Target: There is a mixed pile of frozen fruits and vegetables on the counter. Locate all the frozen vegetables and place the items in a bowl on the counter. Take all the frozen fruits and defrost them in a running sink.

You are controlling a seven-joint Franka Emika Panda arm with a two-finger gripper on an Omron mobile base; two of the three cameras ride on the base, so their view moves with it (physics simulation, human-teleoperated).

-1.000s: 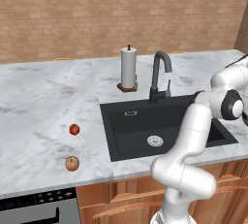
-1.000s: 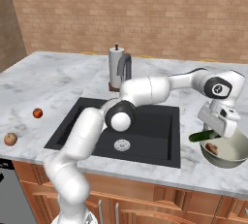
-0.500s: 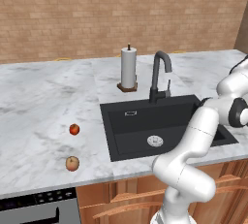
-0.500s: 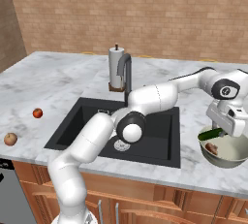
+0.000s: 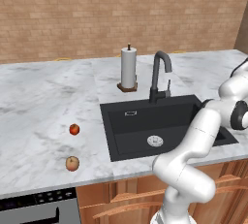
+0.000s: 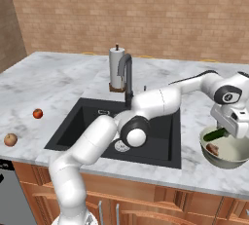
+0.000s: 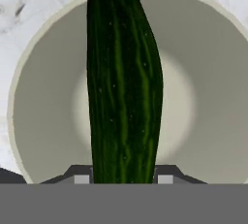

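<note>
While the red ball (image 5: 74, 129) and orange-tan ball (image 5: 72, 163) lie on the worktop (image 5: 38, 102) left of the sink (image 5: 155, 123) in the left base view, the right base view shows the arm stretched far right. There the claw (image 6: 220, 132) hangs over the bowl (image 6: 224, 156), clenched on the cucumber (image 6: 216, 133). Seen from the hand, the cucumber's (image 7: 123, 80) long axis runs straight ahead across the bowl (image 7: 43, 121) directly beneath.
</note>
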